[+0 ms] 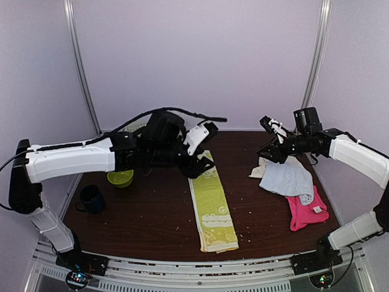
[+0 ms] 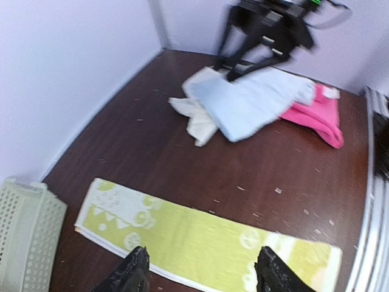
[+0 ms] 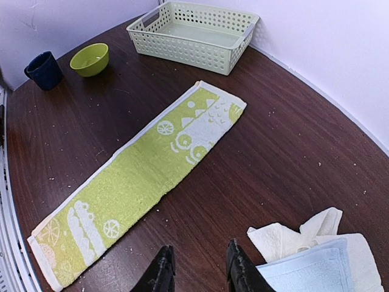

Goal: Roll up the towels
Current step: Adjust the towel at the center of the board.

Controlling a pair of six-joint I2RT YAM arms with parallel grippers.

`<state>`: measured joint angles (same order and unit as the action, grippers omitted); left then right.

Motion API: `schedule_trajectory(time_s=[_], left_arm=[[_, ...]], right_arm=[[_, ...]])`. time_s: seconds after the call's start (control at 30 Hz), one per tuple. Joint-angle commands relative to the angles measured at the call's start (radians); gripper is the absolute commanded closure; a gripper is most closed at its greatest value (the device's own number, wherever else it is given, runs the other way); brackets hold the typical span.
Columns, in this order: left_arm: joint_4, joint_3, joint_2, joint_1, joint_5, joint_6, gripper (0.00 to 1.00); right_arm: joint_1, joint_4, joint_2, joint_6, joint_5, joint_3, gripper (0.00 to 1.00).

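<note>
A lime-green towel (image 1: 213, 207) with pale print lies flat and unrolled, lengthwise down the middle of the table. My left gripper (image 1: 196, 165) hovers over its far end, partly open and empty; in the left wrist view its fingertips (image 2: 134, 267) straddle the towel (image 2: 200, 237). At the right, a light blue towel (image 1: 289, 177) lies over a cream-white towel (image 1: 260, 169) and a hot pink towel (image 1: 304, 210). My right gripper (image 1: 269, 153) is open and empty above the pile's far left edge, beside the cream towel (image 3: 292, 234) and the blue one (image 3: 319, 267).
A pale green plastic basket (image 3: 194, 33) stands at the back of the table, left of the towel's far end. A lime-green bowl (image 1: 120, 178) and a dark blue cup (image 1: 91, 198) sit at the left. Crumbs dot the dark wood table (image 1: 152, 219).
</note>
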<state>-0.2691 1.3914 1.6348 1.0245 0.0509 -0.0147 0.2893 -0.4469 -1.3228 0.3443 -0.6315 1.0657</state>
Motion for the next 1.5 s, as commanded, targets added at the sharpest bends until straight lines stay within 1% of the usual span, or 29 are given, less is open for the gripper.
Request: schedule_trajectory(time_s=[0.0, 0.07, 0.13, 0.27, 0.33, 0.47, 0.6, 0.7, 0.83, 0.97, 1.2, 1.27, 1.37, 1.47], left_arm=[[0.006, -0.179, -0.056, 0.147, -0.017, 0.062, 0.37], [0.003, -0.223, -0.059, 0.223, -0.004, 0.052, 0.35], [-0.016, -0.243, -0.032, 0.282, 0.017, 0.04, 0.34], [-0.045, -0.249, 0.042, 0.358, -0.002, 0.061, 0.4], [-0.042, -0.25, 0.07, 0.369, -0.038, 0.065, 0.46], [-0.013, -0.28, 0.103, 0.371, -0.066, 0.043, 0.54], [0.011, -0.3, 0.127, 0.371, -0.07, 0.053, 0.52], [0.045, -0.308, 0.161, 0.371, -0.086, 0.084, 0.52], [0.054, -0.275, 0.229, 0.372, -0.058, 0.071, 0.55], [0.081, -0.263, 0.257, 0.372, -0.057, 0.067, 0.57], [0.048, -0.188, 0.352, 0.373, -0.029, 0.055, 0.77], [0.048, -0.153, 0.38, 0.373, -0.041, 0.057, 0.8], [0.069, -0.083, 0.447, 0.373, -0.06, 0.056, 0.86], [0.108, 0.017, 0.531, 0.371, -0.073, 0.054, 0.95]], right_arm=[[-0.007, 0.083, 0.073, -0.013, 0.008, -0.109, 0.69], [-0.007, 0.16, 0.095, -0.018, -0.005, -0.178, 0.68], [-0.007, 0.182, 0.096, 0.006, -0.001, -0.207, 0.68], [-0.007, 0.183, 0.062, 0.013, 0.019, -0.21, 0.68], [-0.007, 0.173, 0.045, 0.017, 0.018, -0.205, 0.68], [-0.007, 0.176, 0.038, 0.023, 0.003, -0.209, 0.68], [-0.007, 0.149, 0.038, 0.028, -0.023, -0.199, 0.68], [-0.007, 0.153, 0.047, 0.044, -0.04, -0.231, 0.68], [-0.007, 0.164, 0.052, 0.047, -0.018, -0.238, 0.68], [-0.007, 0.162, 0.071, 0.056, -0.025, -0.242, 0.68], [-0.007, 0.157, 0.069, 0.033, -0.026, -0.223, 0.68], [-0.007, 0.144, 0.061, 0.017, -0.016, -0.203, 0.68], [-0.009, 0.071, 0.054, 0.01, 0.043, -0.134, 0.69], [-0.017, 0.002, 0.072, 0.04, 0.09, -0.089, 0.69]])
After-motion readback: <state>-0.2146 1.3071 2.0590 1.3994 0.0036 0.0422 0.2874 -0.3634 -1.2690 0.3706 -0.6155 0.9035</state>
